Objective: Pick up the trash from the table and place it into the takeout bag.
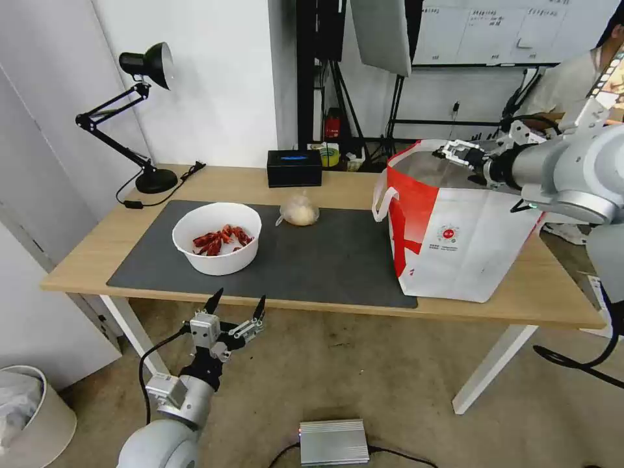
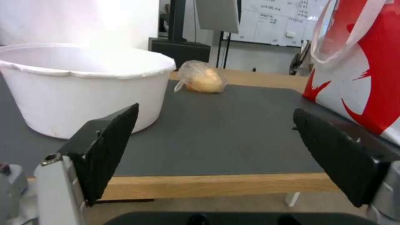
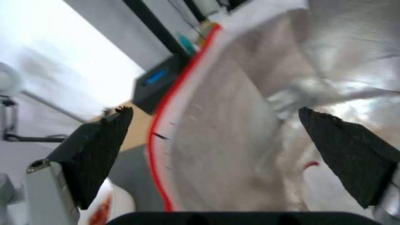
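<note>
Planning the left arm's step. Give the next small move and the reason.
Probably raise the left end effector and ease it forward to the white bowl. It hangs open in front of the table edge, just in front of the bowl, while the right end effector is open over the takeout bag.

Silver-grey arms, black cables, black-fingered left claw (image 1: 236, 305).

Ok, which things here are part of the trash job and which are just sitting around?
Job:
- white bowl of crayfish shells, on the mat
- knotted clear bag with a yellowish lump, on the mat
- takeout bag, right gripper open over its mouth
- left gripper, open, in front of the table edge

Lying about:
- black desk lamp
- black tissue box
</note>
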Available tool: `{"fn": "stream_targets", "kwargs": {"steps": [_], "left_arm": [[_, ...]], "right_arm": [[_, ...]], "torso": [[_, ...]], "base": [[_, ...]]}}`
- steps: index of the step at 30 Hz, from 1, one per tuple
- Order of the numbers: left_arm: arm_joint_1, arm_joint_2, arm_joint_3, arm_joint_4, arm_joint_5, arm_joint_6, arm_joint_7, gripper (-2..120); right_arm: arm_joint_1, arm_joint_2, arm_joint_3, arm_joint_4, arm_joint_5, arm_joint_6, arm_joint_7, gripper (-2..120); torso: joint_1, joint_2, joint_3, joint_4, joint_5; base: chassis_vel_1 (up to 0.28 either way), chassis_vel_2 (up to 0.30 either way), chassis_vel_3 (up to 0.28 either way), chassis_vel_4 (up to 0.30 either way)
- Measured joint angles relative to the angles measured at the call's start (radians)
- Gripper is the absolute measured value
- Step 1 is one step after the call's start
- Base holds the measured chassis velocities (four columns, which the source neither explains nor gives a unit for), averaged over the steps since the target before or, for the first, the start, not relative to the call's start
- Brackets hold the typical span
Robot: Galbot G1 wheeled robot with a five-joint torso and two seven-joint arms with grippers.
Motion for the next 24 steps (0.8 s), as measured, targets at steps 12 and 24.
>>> {"fn": "stream_targets", "kwargs": {"steps": [12, 24], "left_arm": [[0.001, 0.002, -0.003, 0.000, -0.001, 0.000, -0.001, 100], [-0.007, 0.011, -0.011, -0.001, -0.020, 0.000, -0.002, 100]], "right_arm": [[-0.001, 0.000, -0.007, 0.006, -0.024, -0.013, -0.003, 100], [-0.113, -0.053, 0.009, 0.135, -0.417, 0.028, -0.469, 100]], "torso": [[0.000, 0.000, 0.000, 0.0000, 0.0002], [0.000, 0.000, 0.000, -0.0001, 0.0000]], "base": [[0.000, 0.000, 0.000, 0.000], [0.000, 0.000, 0.000, 0.000]]}}
